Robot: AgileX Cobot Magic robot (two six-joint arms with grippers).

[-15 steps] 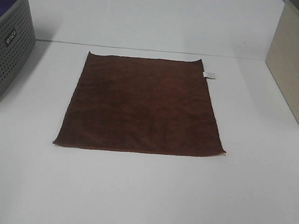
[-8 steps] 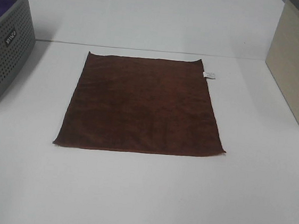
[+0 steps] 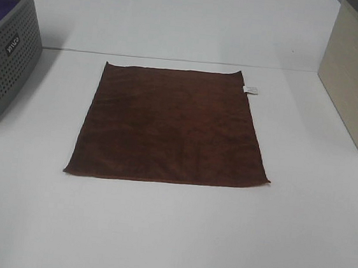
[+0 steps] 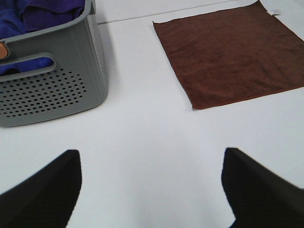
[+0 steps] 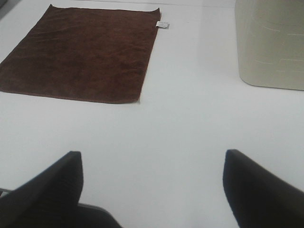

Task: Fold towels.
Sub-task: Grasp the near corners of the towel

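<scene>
I see left gripper (image 4: 149, 159) and right gripper (image 5: 149, 159) spread wide over the table (image 3: 168, 235), both short of the flat towel (image 3: 170, 127)

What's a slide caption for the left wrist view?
Left gripper open over the white table; brown towel lies flat and unfolded ahead, grey basket holding purple cloth apart from it.
</scene>
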